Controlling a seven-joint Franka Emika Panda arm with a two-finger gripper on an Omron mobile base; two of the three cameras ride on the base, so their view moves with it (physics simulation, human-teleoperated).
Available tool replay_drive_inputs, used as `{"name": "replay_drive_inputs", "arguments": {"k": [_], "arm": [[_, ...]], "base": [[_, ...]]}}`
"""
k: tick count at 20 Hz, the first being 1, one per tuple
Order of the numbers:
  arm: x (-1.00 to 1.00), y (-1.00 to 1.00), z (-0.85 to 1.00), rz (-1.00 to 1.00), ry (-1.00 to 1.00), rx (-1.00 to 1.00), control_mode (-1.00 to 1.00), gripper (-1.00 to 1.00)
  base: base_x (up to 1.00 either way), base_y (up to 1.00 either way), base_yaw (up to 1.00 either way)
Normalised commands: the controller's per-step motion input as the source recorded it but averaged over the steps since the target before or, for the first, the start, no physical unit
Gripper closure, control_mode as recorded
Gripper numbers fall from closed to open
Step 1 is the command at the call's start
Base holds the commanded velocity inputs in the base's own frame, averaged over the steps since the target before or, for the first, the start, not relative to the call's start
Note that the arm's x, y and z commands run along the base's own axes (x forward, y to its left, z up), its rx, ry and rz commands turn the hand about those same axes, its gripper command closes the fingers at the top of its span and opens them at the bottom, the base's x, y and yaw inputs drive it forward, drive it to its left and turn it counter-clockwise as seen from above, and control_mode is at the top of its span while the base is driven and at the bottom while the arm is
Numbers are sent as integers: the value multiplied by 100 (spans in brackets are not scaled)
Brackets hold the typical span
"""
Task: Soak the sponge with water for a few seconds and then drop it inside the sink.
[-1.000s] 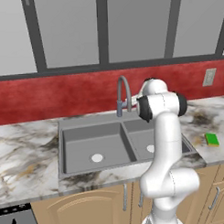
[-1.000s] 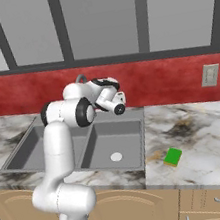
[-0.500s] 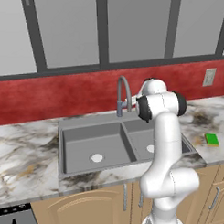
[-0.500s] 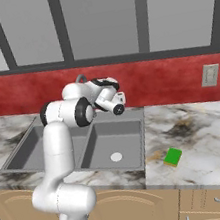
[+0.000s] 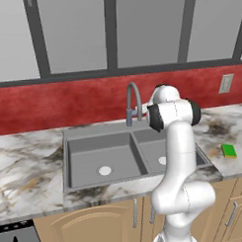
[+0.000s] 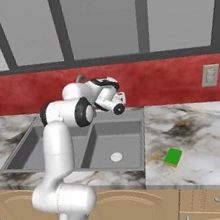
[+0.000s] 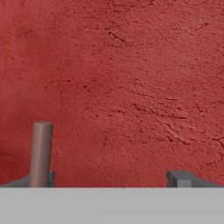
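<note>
We judge the tap-opening step in hand: pincer (image 7: pixel 107 179) spread, beside a grey rod, lower left. Sponge (image 6: pixel 172 157) lies untouched on the tabletop (image 6: pixel 208 141), right of the sink (image 6: pixel 113 131); next, turn on water.

No text, label, brand, number or sign can be read anywhere in these views.
</note>
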Motion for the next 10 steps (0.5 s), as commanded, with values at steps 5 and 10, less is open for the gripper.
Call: {"name": "replay_drive_inputs", "arguments": {"k": [5, 10], "arm": [[8, -38, -34, -1, 0, 0, -100, -100], [6, -39, -32, -2, 0, 0, -100, -100]], "base": [[0, 0, 0], [0, 0, 0]]}}
